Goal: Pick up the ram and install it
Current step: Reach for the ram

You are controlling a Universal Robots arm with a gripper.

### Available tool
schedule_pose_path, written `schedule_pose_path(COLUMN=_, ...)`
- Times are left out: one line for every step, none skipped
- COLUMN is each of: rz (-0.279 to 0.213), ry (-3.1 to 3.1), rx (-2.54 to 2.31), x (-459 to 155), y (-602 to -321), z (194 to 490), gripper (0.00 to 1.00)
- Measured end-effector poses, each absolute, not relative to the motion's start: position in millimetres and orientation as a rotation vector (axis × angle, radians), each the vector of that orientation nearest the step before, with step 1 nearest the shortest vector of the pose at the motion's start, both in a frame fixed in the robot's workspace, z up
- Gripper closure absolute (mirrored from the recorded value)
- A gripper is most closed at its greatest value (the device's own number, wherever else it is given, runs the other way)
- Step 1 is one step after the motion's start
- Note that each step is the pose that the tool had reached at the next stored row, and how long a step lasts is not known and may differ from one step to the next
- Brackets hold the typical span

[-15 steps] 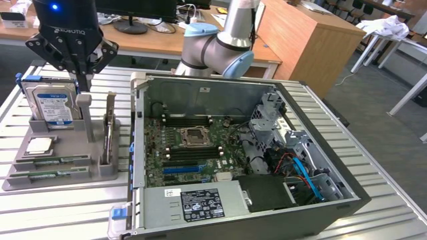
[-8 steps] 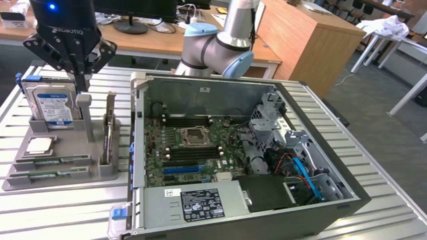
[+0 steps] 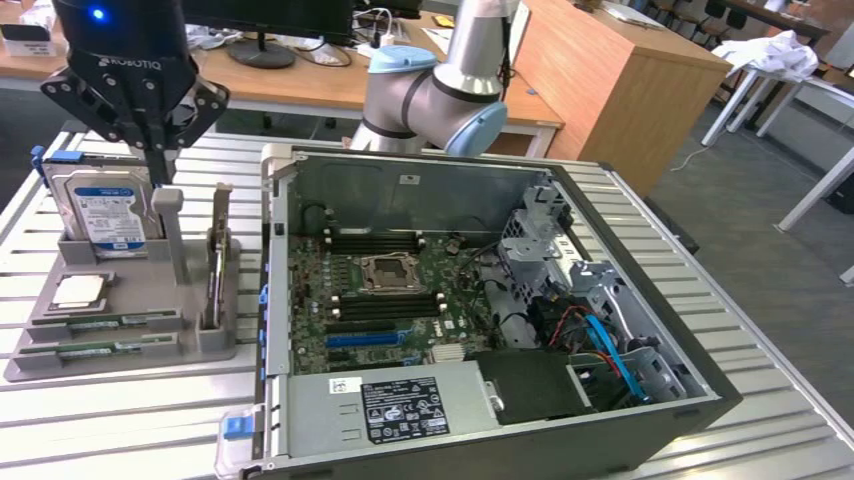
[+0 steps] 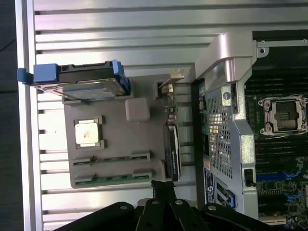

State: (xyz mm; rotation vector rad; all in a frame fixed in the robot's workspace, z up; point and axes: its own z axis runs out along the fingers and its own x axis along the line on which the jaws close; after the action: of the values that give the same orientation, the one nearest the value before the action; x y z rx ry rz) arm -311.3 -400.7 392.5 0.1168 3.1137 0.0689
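Standing by the slatted metal desk (image 3: 120, 430), I see the end effector (image 3: 159, 176) hanging above the grey holder (image 3: 200, 340), its fingers pressed together on nothing. In the exterior view it hovers over the far end of the holder, in front of the upright hard drive (image 3: 104, 205).

The holder carries the hard drive at the far end, then a square silver processor (image 3: 80, 290). Nearer stands the ram (image 3: 118, 322) on edge in its slot, with a second ram stick (image 3: 100, 347) in the next slot. A tall expansion card (image 3: 218, 255) stands on edge along the side facing the computer case (image 3: 414, 185).

The exterior view takes in the whole open case: the motherboard (image 3: 387, 300) with its bare processor socket (image 3: 387, 268), and a power supply (image 3: 387, 405) at the near end. It also shows the arm's elbow (image 3: 427, 95) behind the case.

The wrist view looks straight down, so the holder's layout reads plainly. The ram (image 4: 113, 160) and second ram stick (image 4: 115, 177) lie parallel, just beside the processor (image 4: 88, 133). The closed end effector (image 4: 163, 185) shows near the end of the expansion card (image 4: 171, 144).
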Motion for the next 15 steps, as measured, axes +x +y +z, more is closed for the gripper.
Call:
schedule_pose_path(rz=0.069, ry=3.114, rx=0.117, x=-311, y=-401, z=392, gripper=0.9)
schedule_pose_path(rz=0.069, ry=3.114, rx=0.116, x=-312, y=-402, z=392, gripper=0.9)
schedule_pose_path(rz=0.069, ry=3.114, rx=0.117, x=-312, y=-403, z=392, gripper=0.9)
schedule_pose_path(rz=0.069, ry=3.114, rx=0.117, x=-312, y=-404, z=392, gripper=0.9)
schedule_pose_path(rz=0.069, ry=3.114, rx=0.117, x=-312, y=-405, z=392, gripper=0.9)
schedule_pose_path(rz=0.069, ry=3.114, rx=0.117, x=-312, y=-405, z=392, gripper=0.9)
schedule_pose_path(rz=0.069, ry=3.114, rx=0.117, x=-312, y=-406, z=392, gripper=0.9)
schedule_pose_path(rz=0.069, ry=3.114, rx=0.117, x=-312, y=-407, z=392, gripper=0.9)
schedule_pose_path(rz=0.069, ry=3.114, rx=0.117, x=-312, y=-408, z=392, gripper=0.9)
schedule_pose_path(rz=0.069, ry=3.114, rx=0.117, x=-312, y=-409, z=392, gripper=0.9)
schedule_pose_path(rz=0.069, ry=3.114, rx=0.117, x=-312, y=-410, z=392, gripper=0.9)
schedule_pose_path(rz=0.068, ry=3.114, rx=0.117, x=-312, y=-411, z=392, gripper=0.9)
schedule_pose_path(rz=0.069, ry=3.114, rx=0.117, x=-312, y=-411, z=392, gripper=0.9)
schedule_pose_path(rz=0.068, ry=3.114, rx=0.117, x=-312, y=-412, z=392, gripper=0.9)
schedule_pose_path(rz=0.068, ry=3.114, rx=0.117, x=-312, y=-413, z=392, gripper=0.9)
